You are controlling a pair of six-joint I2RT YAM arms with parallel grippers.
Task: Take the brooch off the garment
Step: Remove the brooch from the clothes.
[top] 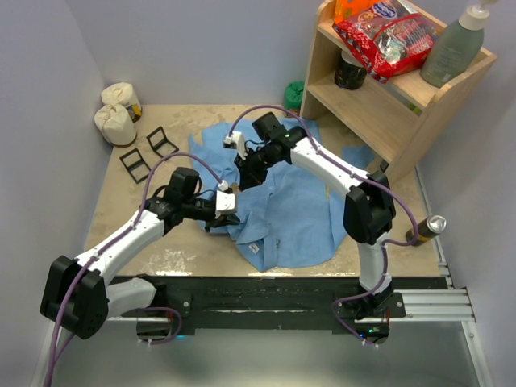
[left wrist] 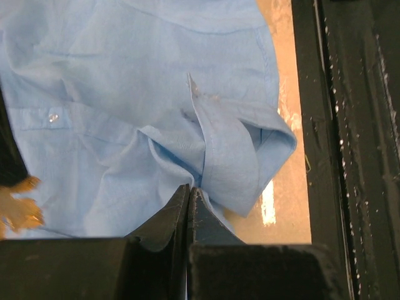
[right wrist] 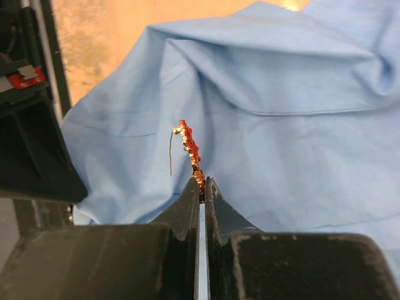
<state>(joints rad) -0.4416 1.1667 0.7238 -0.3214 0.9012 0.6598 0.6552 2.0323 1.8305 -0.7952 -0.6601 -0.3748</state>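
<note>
My right wrist view, unlike the top, shows the brooch (right wrist: 190, 150) clamped in the right pincer (right wrist: 201, 182); the left pincer (left wrist: 188, 189) clenches a garment (left wrist: 125, 81) fold, tan worktop (top: 193, 254) beneath.

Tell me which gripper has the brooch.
The right gripper: its tips pinch the red-gold brooch. The left gripper is shut on a fold of the shirt instead.
</note>
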